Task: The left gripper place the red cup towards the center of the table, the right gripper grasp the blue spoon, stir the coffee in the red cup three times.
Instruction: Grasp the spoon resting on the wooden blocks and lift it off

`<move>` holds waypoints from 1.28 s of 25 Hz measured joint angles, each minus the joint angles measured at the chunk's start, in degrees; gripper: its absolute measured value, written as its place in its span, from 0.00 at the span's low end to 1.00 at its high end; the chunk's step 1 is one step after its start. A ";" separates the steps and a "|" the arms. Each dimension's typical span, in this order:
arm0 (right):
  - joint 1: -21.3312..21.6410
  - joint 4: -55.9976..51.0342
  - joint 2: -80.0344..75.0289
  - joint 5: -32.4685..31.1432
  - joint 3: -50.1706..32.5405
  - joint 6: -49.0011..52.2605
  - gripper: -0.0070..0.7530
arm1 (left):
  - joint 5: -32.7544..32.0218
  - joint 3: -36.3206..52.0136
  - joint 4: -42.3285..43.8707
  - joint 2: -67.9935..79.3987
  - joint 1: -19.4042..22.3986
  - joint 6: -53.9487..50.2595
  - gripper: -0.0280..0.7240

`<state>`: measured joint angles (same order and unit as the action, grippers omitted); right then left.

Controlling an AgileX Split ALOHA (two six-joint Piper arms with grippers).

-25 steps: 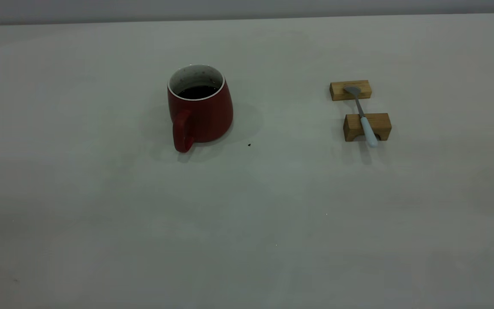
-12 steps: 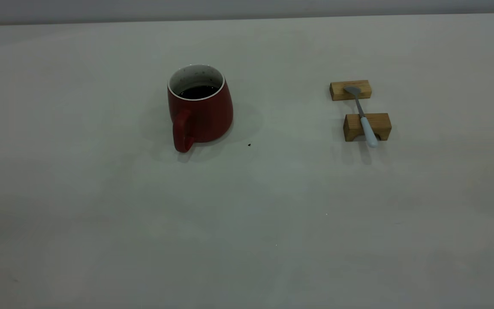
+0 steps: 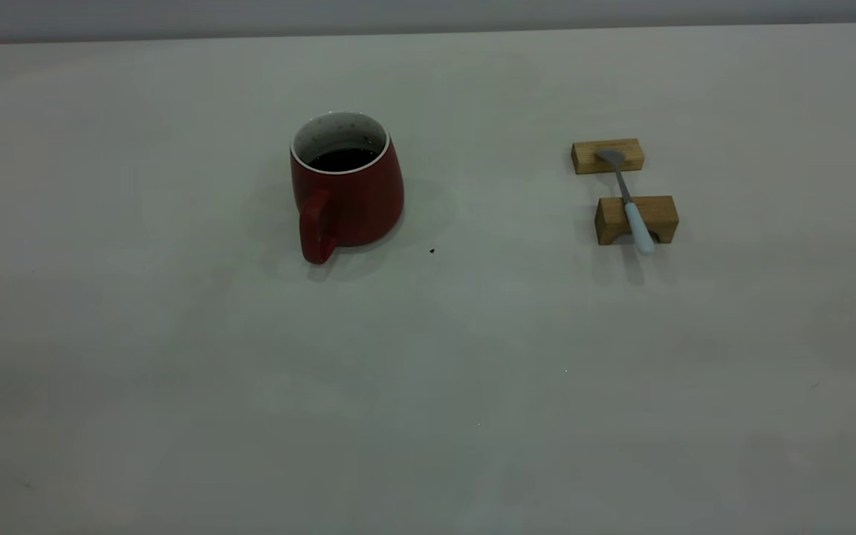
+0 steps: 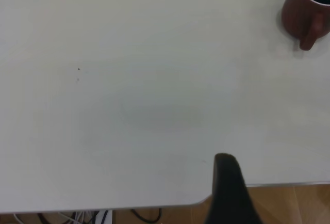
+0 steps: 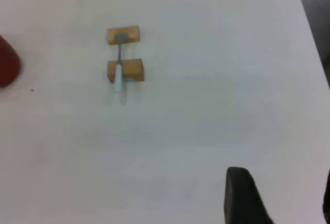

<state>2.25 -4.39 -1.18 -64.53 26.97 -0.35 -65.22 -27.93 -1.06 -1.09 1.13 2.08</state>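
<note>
cup (image 4: 304, 13) at 1 o'clock, far from left gripper (image 4: 229, 190) | grip state unclear | right gripper (image 5: 247, 195) moving slowly, unclear too

A staged test bench in a lab or workroom rather than a home. The off-white counter (image 3: 428, 371) is wide, plain and nearly bare, backed by a blank grey wall (image 3: 398, 15) along its far edge. A spoon (image 3: 630, 200) is propped on two cut wooden blocks (image 3: 610, 156), a jig more than a place setting. Off the counter's near edge lie loose cables (image 4: 77, 218) on a wood-toned floor (image 4: 299, 203).
</note>
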 joint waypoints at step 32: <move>-9.91 -5.57 -116.38 23.09 41.99 -9.65 0.88 | 0.00 0.00 0.00 0.00 0.00 0.00 0.77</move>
<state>-7.66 -9.96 -117.57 -41.43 68.96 -10.00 -65.22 -27.93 -1.06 -1.09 1.13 2.08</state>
